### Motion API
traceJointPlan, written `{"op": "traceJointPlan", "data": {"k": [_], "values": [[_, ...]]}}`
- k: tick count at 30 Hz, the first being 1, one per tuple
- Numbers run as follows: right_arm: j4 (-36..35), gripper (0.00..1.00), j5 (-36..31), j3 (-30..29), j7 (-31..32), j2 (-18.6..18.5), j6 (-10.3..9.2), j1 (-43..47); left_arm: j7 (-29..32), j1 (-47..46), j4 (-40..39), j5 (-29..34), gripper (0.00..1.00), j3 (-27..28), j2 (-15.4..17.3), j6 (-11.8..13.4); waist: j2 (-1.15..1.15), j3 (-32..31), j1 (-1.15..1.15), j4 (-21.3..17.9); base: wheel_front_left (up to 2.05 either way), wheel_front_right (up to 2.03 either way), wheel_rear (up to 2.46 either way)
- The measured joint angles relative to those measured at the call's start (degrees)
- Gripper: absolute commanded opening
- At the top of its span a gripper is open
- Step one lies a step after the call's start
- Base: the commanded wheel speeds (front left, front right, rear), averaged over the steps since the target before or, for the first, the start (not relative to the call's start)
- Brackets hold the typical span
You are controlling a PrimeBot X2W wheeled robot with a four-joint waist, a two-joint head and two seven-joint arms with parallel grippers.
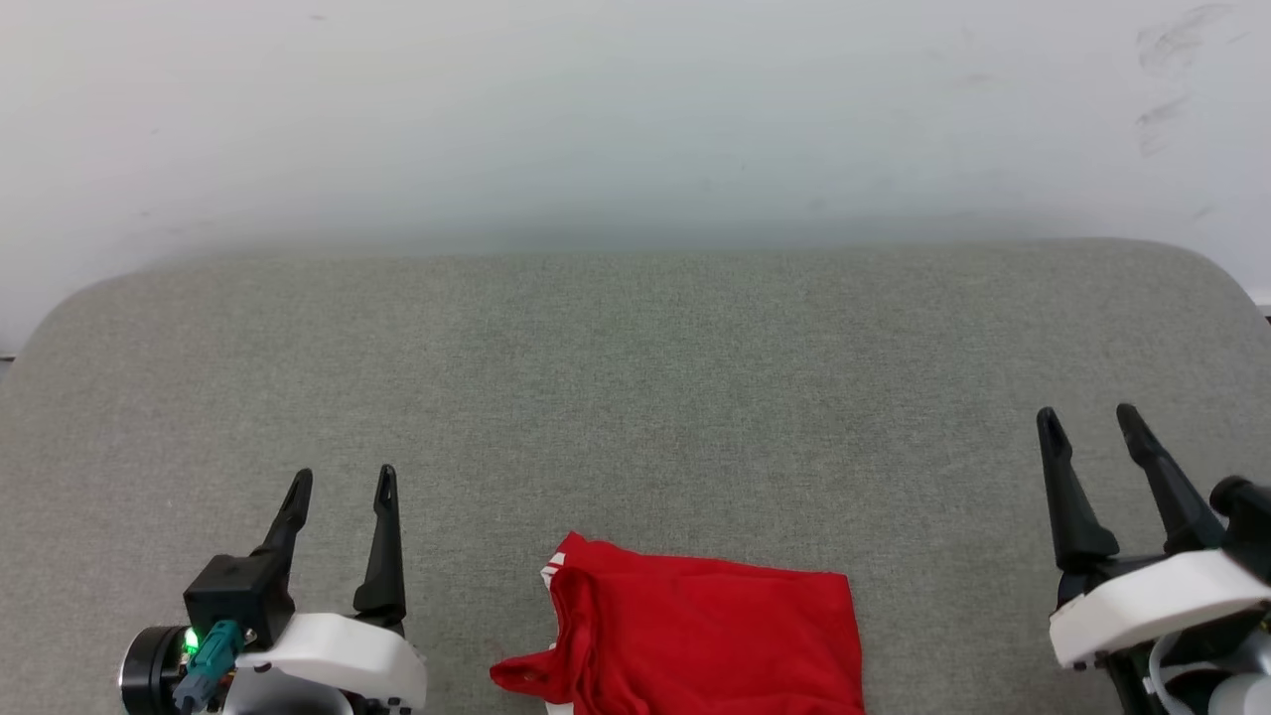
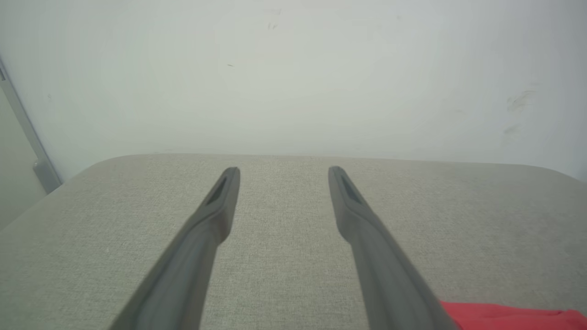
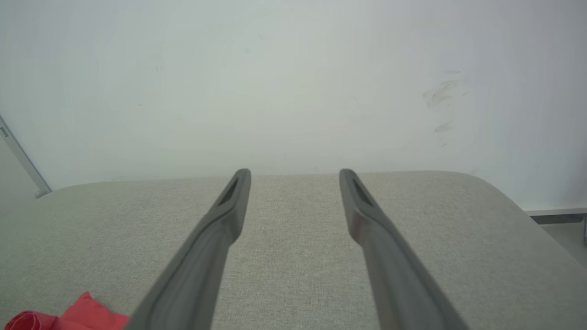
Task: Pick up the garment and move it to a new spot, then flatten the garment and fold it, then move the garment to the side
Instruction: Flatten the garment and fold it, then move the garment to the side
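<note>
The garment lies as a rough red rectangle with a loose flap at its left on the near pad, between the left gripper and right gripper, both spread wide and empty, so folding looks mostly done, though its lower edge is cropped, and the sideways move seems left.

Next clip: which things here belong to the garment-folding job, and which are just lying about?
Belongs to the job:
- red garment, lying near the front edge
- left gripper, open and empty
- right gripper, open and empty

Just there:
- grey fabric surface under everything
- white wall behind it
- scuff marks on that wall
</note>
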Motion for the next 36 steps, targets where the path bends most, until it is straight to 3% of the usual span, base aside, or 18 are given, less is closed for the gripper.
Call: {"op": "traceJointPlan", "data": {"k": [18, 36], "values": [[-6.8, 1.0, -4.8, 0.6, 2.0, 2.9, 0.0, 9.6, -0.5, 4.7, 3.0, 1.0, 1.0, 2.7, -1.8, -1.4, 0.0, -3.2, -0.01, -0.3, 0.0, 0.0, 0.0], [-6.1, 1.0, -1.2, -1.6, 4.3, 3.3, 0.0, 9.8, -0.5, 4.4, 4.4, 2.8, 1.0, 4.3, -3.7, -3.7, 0.0, -3.2, 0.0, 0.2, 0.0, 0.0, 0.0]]}}
